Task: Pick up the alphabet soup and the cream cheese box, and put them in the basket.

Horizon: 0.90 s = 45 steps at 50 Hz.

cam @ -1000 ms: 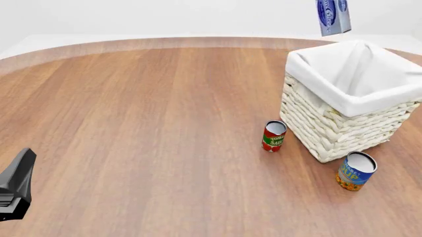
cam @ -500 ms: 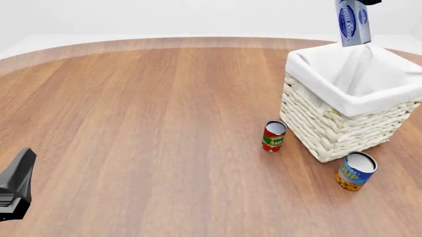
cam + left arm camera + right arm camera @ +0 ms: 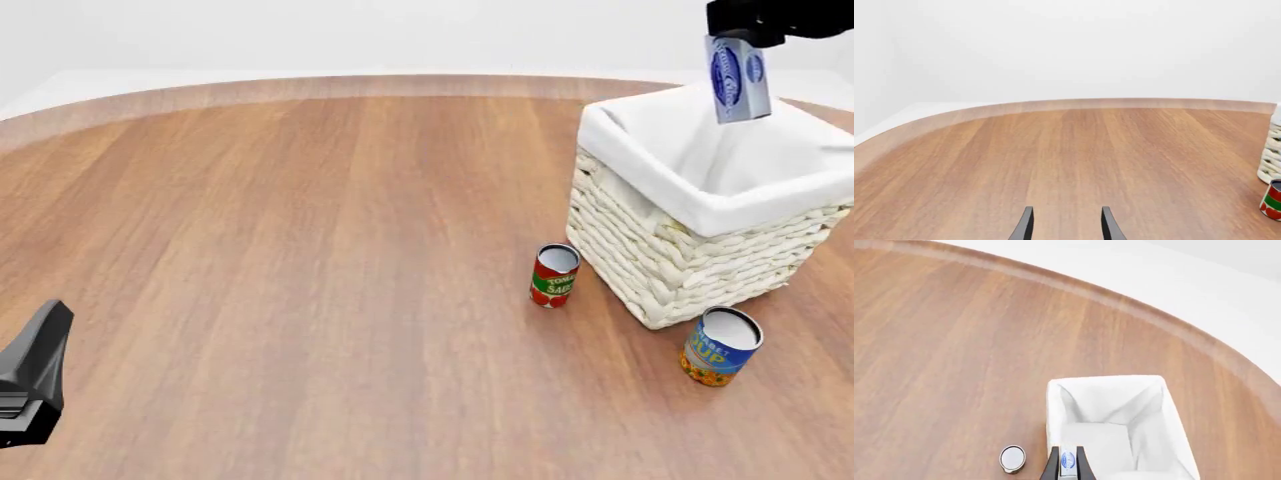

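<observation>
The cream cheese box (image 3: 739, 85), blue and white, hangs upright over the basket (image 3: 667, 255), with my right gripper (image 3: 733, 40) shut on its top end. In the right wrist view the box (image 3: 1068, 460) sits between the two fingers (image 3: 1051, 467), above the white-lined basket (image 3: 1054, 405). The alphabet soup (image 3: 721, 347) stands on the table by the basket's near corner, apart from both grippers. My left gripper (image 3: 47, 340) rests far off at the near left; its wrist view shows that gripper (image 3: 1066, 227) open with nothing in it.
A small red-and-green tomato sauce can (image 3: 554, 275) stands just left of the basket, and it shows again (image 3: 1273, 200) beside the basket's wall (image 3: 1272, 150). A silver-topped can (image 3: 1012, 458) stands beside the basket; which can it is I cannot tell.
My right gripper has carried the cream cheese box to the right and lower, from behind the basket's back rim to over its opening. The left arm has not moved.
</observation>
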Each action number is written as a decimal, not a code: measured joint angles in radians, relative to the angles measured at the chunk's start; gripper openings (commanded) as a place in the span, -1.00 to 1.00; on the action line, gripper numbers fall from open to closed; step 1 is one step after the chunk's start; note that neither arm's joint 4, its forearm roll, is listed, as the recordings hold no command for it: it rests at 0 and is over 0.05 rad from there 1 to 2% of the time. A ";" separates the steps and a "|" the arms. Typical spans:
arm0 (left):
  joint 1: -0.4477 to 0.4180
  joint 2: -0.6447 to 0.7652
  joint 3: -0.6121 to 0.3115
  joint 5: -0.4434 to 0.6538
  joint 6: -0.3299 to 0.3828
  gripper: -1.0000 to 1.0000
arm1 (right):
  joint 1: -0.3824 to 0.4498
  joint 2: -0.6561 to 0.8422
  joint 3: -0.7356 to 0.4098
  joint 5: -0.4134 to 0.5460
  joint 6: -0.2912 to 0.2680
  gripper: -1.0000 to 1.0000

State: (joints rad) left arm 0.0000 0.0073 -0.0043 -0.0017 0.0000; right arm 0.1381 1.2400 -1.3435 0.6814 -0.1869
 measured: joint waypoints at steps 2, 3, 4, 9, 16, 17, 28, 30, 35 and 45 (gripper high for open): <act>0.000 0.000 0.000 0.000 0.000 1.00 | -0.007 0.003 0.004 -0.004 -0.001 -1.00; 0.000 0.000 0.000 0.000 0.000 1.00 | -0.010 0.005 0.006 -0.006 -0.001 -1.00; 0.000 0.000 0.000 0.000 0.000 1.00 | -0.014 0.007 0.009 -0.008 -0.002 -1.00; 0.000 0.000 0.000 0.000 0.000 1.00 | -0.031 0.018 0.020 -0.016 -0.006 -1.00; 0.000 0.000 0.000 0.000 0.000 1.00 | -0.049 0.031 0.034 -0.026 -0.008 -1.00; 0.000 0.000 0.000 0.000 0.000 1.00 | -0.050 0.033 0.036 -0.028 -0.008 -1.00; 0.000 0.000 0.000 0.000 0.000 1.00 | -0.064 0.051 0.058 -0.046 -0.006 -1.00; 0.000 0.000 0.000 0.000 0.000 1.00 | -0.066 0.055 0.061 -0.050 -0.005 -1.00; 0.000 0.000 0.000 0.000 0.000 1.00 | -0.069 0.065 0.069 -0.059 -0.003 -1.00; 0.000 0.000 0.000 0.000 0.000 1.00 | -0.075 0.090 0.074 -0.074 -0.005 -1.00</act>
State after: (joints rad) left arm 0.0000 0.0073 -0.0043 -0.0017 0.0000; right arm 0.0632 1.3299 -1.2696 0.6074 -0.1916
